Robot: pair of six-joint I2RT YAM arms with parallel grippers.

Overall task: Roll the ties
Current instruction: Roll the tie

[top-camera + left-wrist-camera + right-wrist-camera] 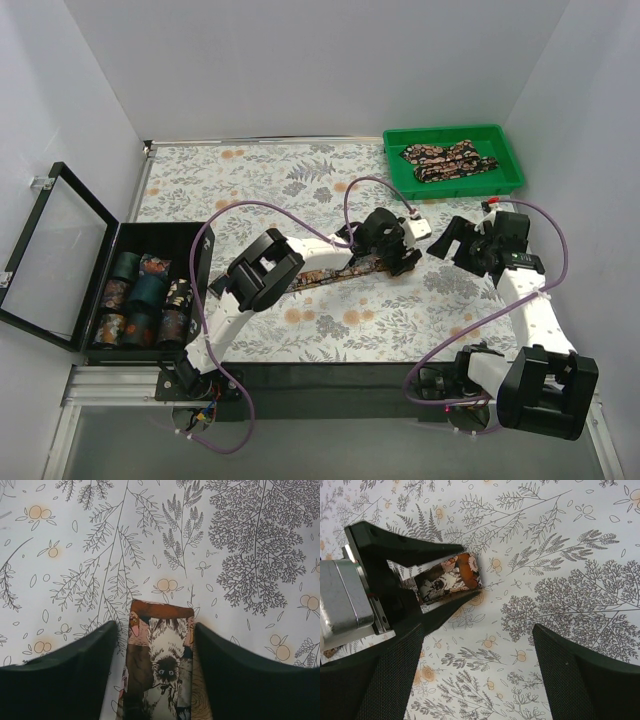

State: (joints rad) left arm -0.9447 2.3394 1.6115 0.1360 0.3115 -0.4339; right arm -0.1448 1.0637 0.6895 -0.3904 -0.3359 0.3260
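One tie [330, 272], dark with a brown, tan and white print, lies stretched flat on the fern-patterned cloth. Its folded right end [160, 660] sits between the fingers of my left gripper [156, 630]. The jaws are partly closed around it: the right finger touches the tie's edge, and a thin strip of cloth shows beside the left finger. From above, the left gripper [400, 262] is low over that end. My right gripper [448, 240] hovers just to the right, open and empty [479, 630], looking at the tie end [445, 580].
A green tray [510, 160] at the back right holds more loose ties [445, 160]. At the left stands a black box [200, 250] with its lid [55, 255] open and several rolled ties [145, 300] inside. Purple cables arch over both arms.
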